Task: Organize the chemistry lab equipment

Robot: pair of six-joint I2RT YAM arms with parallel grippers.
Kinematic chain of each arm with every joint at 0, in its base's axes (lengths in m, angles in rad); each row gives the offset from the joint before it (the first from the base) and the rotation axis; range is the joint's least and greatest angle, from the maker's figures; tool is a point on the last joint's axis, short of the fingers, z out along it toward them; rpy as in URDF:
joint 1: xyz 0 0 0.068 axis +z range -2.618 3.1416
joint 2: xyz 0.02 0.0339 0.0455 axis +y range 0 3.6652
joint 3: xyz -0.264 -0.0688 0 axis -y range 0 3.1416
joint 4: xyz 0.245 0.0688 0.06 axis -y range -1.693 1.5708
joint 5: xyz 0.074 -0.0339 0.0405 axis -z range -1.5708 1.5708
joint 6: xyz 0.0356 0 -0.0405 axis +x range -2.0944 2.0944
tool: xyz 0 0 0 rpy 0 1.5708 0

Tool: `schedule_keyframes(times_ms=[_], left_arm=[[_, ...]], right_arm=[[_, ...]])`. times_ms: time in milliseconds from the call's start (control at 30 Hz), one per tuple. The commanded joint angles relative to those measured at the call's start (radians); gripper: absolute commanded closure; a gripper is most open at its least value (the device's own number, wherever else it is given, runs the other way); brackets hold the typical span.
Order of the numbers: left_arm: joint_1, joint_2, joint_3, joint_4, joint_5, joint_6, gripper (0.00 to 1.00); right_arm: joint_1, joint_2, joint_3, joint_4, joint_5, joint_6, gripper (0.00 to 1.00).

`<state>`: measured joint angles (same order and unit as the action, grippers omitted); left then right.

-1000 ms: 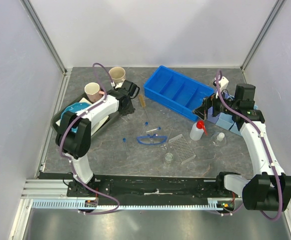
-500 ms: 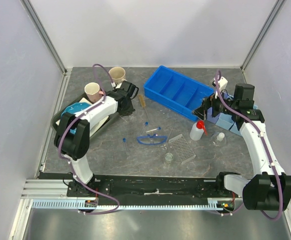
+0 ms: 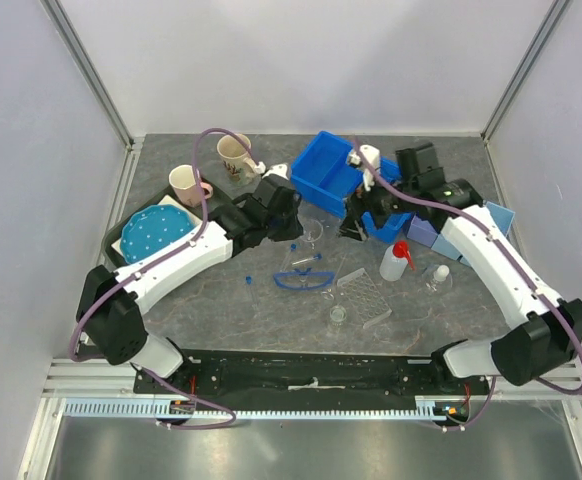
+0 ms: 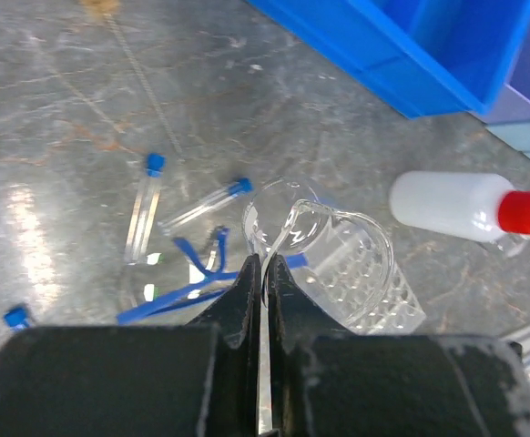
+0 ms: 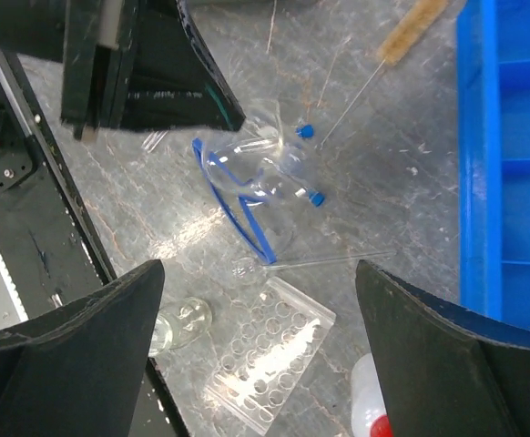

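Observation:
My left gripper (image 3: 299,228) is shut on the rim of a clear beaker (image 4: 318,244) and holds it above the table's middle; the jaws (image 4: 265,264) pinch the glass wall. Under it lie the blue-framed goggles (image 3: 304,279), blue-capped tubes (image 4: 147,202) and the clear tube rack (image 3: 363,295). My right gripper (image 3: 354,228) is open and empty, hovering over the rack (image 5: 265,355), just right of the held beaker (image 5: 265,150). The white squeeze bottle (image 3: 395,262) lies right of it. A small beaker (image 3: 338,316) stands near the front, a flask (image 3: 438,278) at the right. The thin brush (image 5: 411,27) lies by the bin.
A blue divided bin (image 3: 326,170) stands at the back centre, partly under my right arm. Two mugs (image 3: 233,152) and a blue dotted plate (image 3: 156,230) on a dark tray are at the left. Pale boxes (image 3: 491,220) sit at the right.
Both arms swung in toward the table's middle. My left gripper came from beside the tray and now holds the beaker; my right gripper moved left, past the bin.

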<state>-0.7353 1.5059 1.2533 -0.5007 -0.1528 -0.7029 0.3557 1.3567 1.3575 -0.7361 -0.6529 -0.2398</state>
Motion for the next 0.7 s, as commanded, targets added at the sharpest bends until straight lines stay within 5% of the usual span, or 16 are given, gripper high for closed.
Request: schedule_keyframes(times_ms=[0, 167, 667], left_arm=[[-0.068, 0.003, 0.084, 0.03, -0.079, -0.093, 0.98], [-0.113, 0.042, 0.14, -0.022, -0.125, -0.136, 0.98], [-0.145, 0.062, 0.159, -0.048, -0.183, -0.172, 0.98]], right_arm=[[0.095, 0.048, 0.057, -0.028, 0.186, 0.077, 0.1], [0.115, 0.068, 0.043, 0.035, 0.321, 0.158, 0.24], [0.141, 0.17, 0.032, 0.079, 0.331, 0.237, 0.6]])
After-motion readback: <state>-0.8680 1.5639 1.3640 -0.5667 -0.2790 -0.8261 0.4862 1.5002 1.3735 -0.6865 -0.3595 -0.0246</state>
